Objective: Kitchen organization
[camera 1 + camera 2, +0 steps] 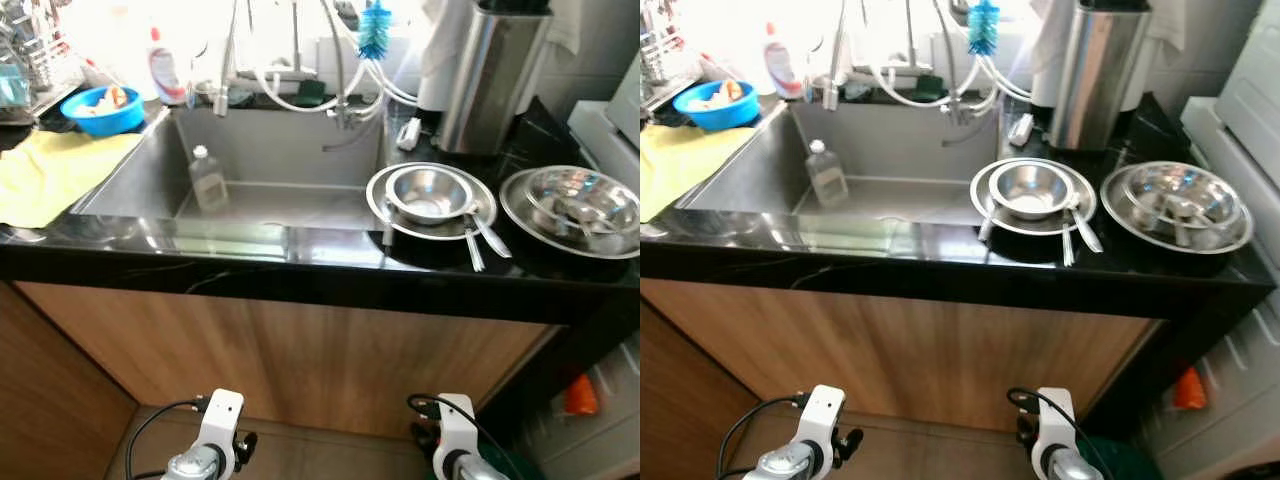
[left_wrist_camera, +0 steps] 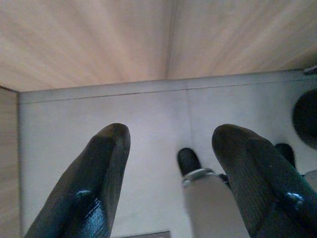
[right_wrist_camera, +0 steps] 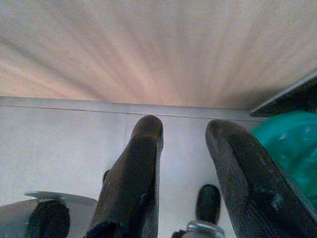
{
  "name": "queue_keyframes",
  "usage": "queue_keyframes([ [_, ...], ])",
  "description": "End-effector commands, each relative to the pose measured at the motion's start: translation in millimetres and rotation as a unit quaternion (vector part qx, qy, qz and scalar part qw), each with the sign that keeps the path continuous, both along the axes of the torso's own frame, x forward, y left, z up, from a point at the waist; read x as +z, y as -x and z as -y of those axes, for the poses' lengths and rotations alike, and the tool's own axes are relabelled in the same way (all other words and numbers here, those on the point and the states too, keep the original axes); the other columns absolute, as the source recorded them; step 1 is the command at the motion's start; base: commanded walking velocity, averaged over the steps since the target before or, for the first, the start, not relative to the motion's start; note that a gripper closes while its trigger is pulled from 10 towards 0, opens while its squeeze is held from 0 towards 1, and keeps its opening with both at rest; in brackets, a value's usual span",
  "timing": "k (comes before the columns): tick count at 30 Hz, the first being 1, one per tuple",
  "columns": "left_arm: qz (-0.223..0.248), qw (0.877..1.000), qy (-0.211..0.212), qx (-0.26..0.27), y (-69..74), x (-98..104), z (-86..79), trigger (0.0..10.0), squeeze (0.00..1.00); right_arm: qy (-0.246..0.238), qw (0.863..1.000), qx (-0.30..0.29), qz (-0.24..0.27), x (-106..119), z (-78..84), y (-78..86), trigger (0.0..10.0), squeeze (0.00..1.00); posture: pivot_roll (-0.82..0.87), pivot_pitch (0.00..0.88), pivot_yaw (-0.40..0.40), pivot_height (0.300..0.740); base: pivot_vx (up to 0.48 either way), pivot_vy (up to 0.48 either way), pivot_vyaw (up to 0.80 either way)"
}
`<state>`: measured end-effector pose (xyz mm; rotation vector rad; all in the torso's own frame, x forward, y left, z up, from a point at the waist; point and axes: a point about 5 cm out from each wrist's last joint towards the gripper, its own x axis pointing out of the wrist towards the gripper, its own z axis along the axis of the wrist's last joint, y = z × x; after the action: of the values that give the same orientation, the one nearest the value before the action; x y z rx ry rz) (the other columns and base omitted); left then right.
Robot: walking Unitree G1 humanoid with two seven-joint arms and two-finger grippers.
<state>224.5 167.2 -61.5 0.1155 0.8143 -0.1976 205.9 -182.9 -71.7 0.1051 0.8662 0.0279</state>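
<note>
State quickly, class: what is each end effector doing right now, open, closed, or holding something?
Left end effector: open, holding nothing, hanging low above the grey floor.
Right end effector: open, holding nothing, also hanging low.

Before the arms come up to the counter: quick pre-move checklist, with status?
1. Left gripper open and holding nothing, hanging low by the cabinet front: ok.
2. Right gripper open, nothing held, also low: ok.
3. Small steel bowl sits upright on the plate right of the sink: ok.
4. Utensils hang past the plate rim toward the counter edge, easy to knock: not ok.
5. Large steel bowl contents: metal utensils.
6. Bottle stands in the sink, apart from the dishes: ok.
</note>
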Motion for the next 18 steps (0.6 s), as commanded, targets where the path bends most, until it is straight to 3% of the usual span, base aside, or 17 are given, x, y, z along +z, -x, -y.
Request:
queue_keyframes([
  [1, -0.008, 1.0, -0.001, -0.001, 1.7, -1.4, -0.5, 10.0, 0.0, -0.003, 1.0, 0.002, 0.0, -0.5, -3.2, 0.2, 10.0, 0.0, -0.09, 0.0, 0.046, 0.74, 0.0, 0.371, 0.0],
  [11, -0.007, 1.0, 0.003, -0.002, 1.1, -1.2, 2.3, 10.0, 0.0, -0.004, 1.0, 0.0, 0.003, 0.5, -3.1, -1.5, 10.0, 0.0, -0.08, 0.0, 0.044, 0.74, 0.0, 0.358, 0.0],
  [18, 0.001, 1.0, -0.001, -0.003, -1.6, 0.7, 2.2, 10.0, 0.0, -0.004, 1.0, 0.0, 0.003, 0.9, -2.7, -2.2, 10.0, 0.0, -0.08, 0.0, 0.042, 0.74, 0.0, 0.0, 0.0],
])
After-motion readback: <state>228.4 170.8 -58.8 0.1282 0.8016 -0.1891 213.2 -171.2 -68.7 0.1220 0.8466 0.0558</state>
